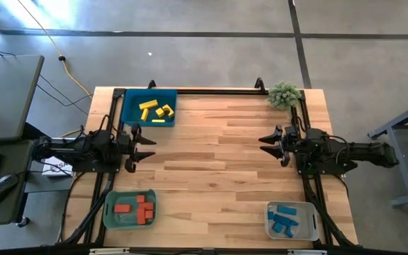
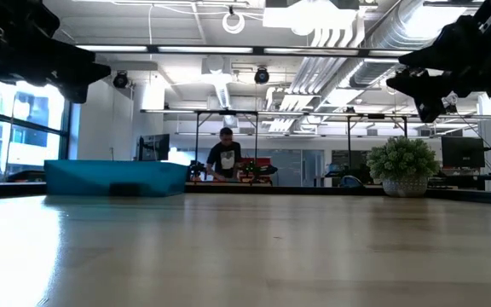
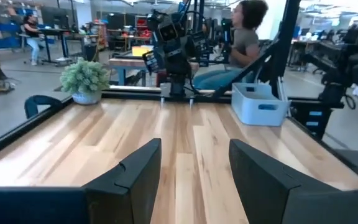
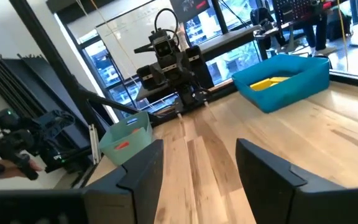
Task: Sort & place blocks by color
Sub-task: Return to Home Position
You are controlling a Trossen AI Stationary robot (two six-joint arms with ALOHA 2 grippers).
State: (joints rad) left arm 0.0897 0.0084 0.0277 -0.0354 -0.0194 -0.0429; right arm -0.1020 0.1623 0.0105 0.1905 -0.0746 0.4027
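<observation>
In the high view the blocks lie sorted in three trays. Yellow blocks (image 1: 154, 110) rest in the teal tray (image 1: 128, 108) at the far left corner. Red-orange blocks (image 1: 137, 207) fill the green tray (image 1: 112, 213) at the near left. Blue blocks (image 1: 283, 219) sit in the grey tray (image 1: 312, 223) at the near right. My left gripper (image 1: 149, 150) hovers open by the table's left edge, fingers pointing toward the middle. My right gripper (image 1: 265, 142) is open by the right edge, facing it. Neither is over a tray.
A small potted plant (image 1: 285, 94) stands at the far right corner of the table. A black frame rail (image 1: 211, 91) runs along the far edge. The wooden tabletop (image 1: 218, 163) stretches bare between the two arms. A person sits in the room behind the table (image 2: 225, 156).
</observation>
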